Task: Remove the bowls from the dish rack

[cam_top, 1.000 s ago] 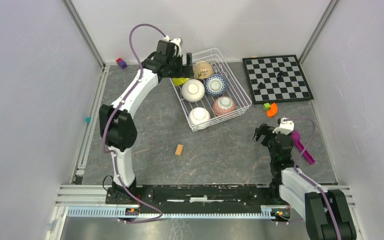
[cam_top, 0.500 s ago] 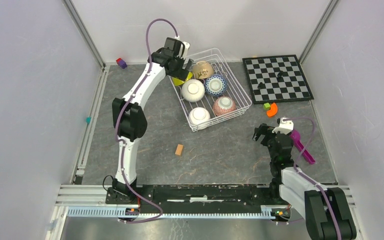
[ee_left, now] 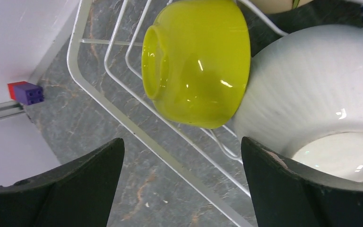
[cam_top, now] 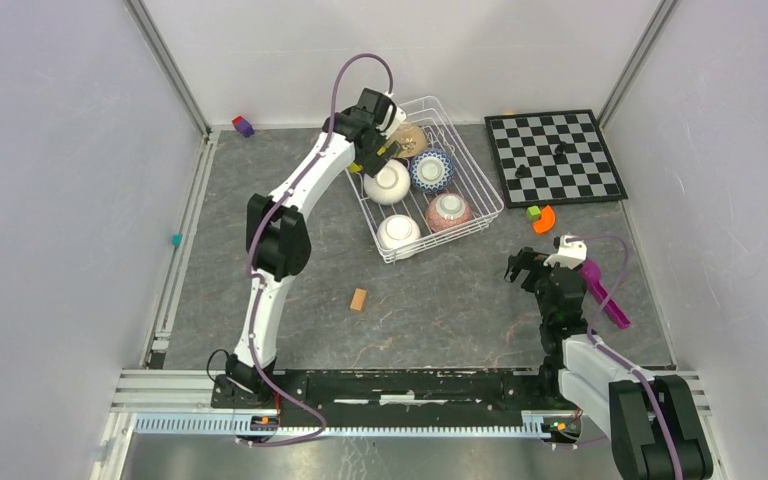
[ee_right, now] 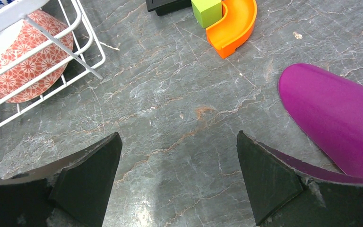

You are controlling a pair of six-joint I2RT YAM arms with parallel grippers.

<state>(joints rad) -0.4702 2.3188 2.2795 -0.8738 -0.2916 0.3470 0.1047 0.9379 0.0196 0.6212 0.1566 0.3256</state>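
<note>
Grey stone counter [cam_top: 440, 300] carries the dish rack [cam_top: 430, 241], far centre. Left gripper [ee_left: 180, 146] hangs just beside the lime-green bowl [ee_left: 198, 61], fingers [ee_left: 75, 184] spread, holding nothing. That bowl lies tipped in the rack against a white bowl [ee_left: 312, 94]. Right gripper [ee_right: 178, 142] open beside a purple scoop [ee_right: 335, 113].

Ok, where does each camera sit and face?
Top external: above, behind the bases, looking down on the table; both arms show.
Left wrist: over the dish rack, facing down at the lime-green bowl; open jaws show.
Right wrist: above the table, angled toward the pink-red bowl; open jaws show.
Shared: top and right wrist see that bowl.
</note>
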